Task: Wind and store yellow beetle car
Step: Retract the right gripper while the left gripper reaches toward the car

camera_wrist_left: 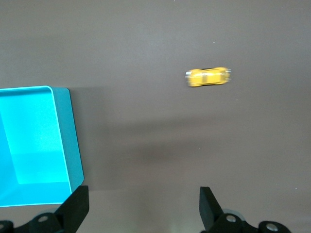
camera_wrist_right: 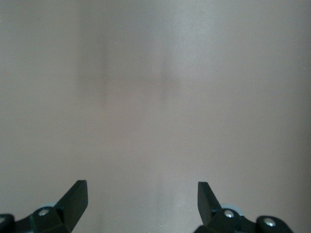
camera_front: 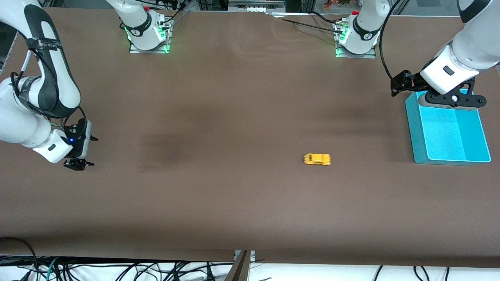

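Note:
The yellow beetle car (camera_front: 317, 159) sits on its wheels on the brown table, between the middle and the left arm's end; it also appears in the left wrist view (camera_wrist_left: 208, 76). My left gripper (camera_front: 453, 102) hangs open over the edge of a turquoise bin (camera_front: 415, 128) that is farthest from the front camera, well away from the car. Its fingers (camera_wrist_left: 77, 206) hold nothing. My right gripper (camera_front: 91, 151) waits open and empty (camera_wrist_right: 142, 199) well above the table at the right arm's end, with only bare table beneath it.
The turquoise bin (camera_wrist_left: 73, 145) is rectangular and empty, standing at the left arm's end of the table. Both arm bases (camera_front: 148, 35) are bolted along the table edge farthest from the front camera. Cables hang below the near edge.

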`<action>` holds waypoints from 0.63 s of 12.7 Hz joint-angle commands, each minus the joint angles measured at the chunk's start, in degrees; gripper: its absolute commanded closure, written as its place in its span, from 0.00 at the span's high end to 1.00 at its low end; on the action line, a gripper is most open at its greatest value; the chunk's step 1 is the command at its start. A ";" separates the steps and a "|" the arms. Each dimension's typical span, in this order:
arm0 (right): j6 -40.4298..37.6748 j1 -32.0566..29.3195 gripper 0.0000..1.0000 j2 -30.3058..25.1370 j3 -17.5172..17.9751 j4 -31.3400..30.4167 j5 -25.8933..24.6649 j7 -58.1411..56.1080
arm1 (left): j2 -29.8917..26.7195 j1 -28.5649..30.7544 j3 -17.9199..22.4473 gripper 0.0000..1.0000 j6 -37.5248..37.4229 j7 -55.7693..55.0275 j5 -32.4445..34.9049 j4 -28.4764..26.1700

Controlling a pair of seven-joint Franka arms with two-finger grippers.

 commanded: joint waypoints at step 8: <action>-9.78 1.89 1.00 -11.52 -0.18 0.54 -1.95 16.23 | 2.13 -0.70 -0.95 1.00 1.75 1.73 -0.68 -1.74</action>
